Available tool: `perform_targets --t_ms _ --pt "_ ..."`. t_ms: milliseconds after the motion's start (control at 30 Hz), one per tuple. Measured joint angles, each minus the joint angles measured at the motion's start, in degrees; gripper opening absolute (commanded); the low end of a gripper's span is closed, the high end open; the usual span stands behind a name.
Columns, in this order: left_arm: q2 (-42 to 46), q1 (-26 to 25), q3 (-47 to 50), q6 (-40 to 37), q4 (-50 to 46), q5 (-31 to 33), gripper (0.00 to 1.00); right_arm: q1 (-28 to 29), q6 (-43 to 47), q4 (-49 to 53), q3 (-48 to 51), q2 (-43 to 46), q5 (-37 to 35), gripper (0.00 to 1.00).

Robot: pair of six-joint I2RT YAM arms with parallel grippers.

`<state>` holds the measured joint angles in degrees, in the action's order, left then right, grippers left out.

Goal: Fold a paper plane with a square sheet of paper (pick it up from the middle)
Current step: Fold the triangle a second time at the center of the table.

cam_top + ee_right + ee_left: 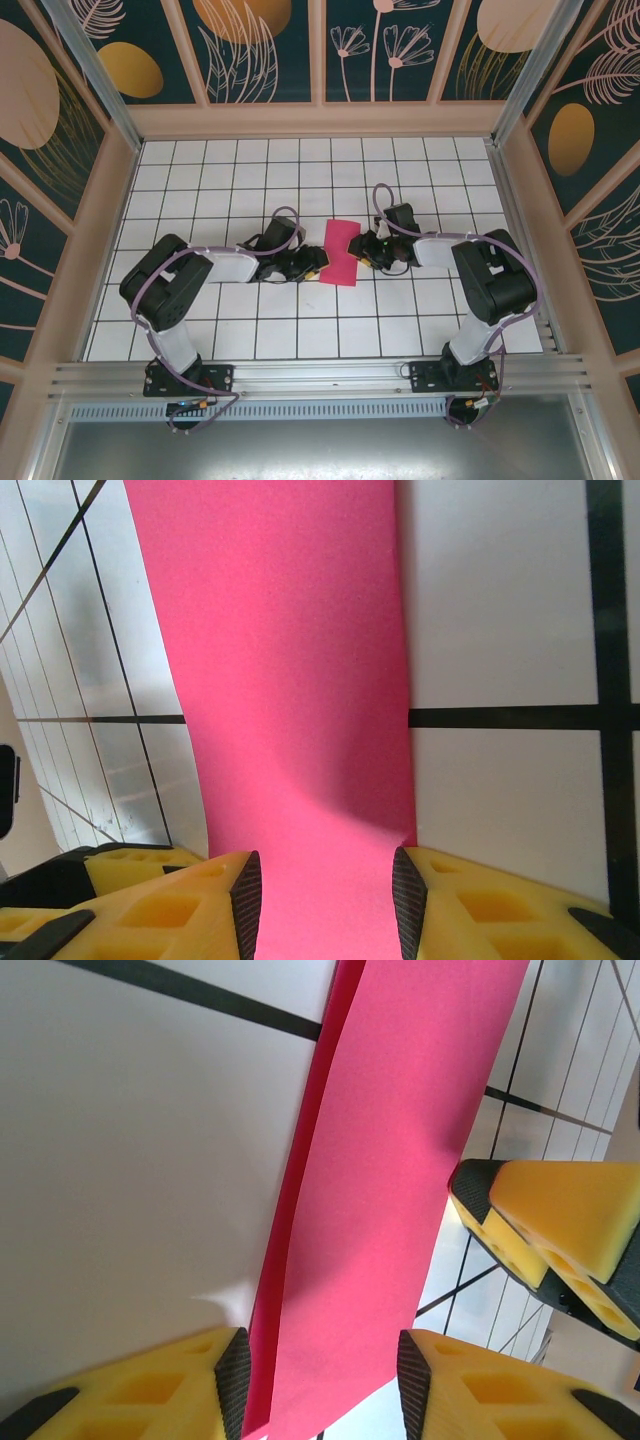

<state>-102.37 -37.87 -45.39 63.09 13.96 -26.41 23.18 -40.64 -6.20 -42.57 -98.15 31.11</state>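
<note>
From my seat, the left gripper (314, 266) sits low at the left and the right gripper (358, 249) at the right. Both meet at the thin magenta-pink sheet of paper (340, 252), folded to a narrow strip and lying mid-table on the white gridded tabletop (250, 170). On each wrist camera the yellow foam fingers (150, 1392) stand partly apart, with the strip's width between their black pads (in the left view one long edge lifts as a flap). I cannot tell whether either pair squeezes the strip or merely straddles it.
</note>
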Motion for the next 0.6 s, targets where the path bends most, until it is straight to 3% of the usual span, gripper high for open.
perform_targets --t_ms 600 --pt "-1.2 -0.4 -1.5 -0.7 0.0 -0.9 0.42 0.0 0.0 -0.2 0.1 0.0 0.0 0.42"
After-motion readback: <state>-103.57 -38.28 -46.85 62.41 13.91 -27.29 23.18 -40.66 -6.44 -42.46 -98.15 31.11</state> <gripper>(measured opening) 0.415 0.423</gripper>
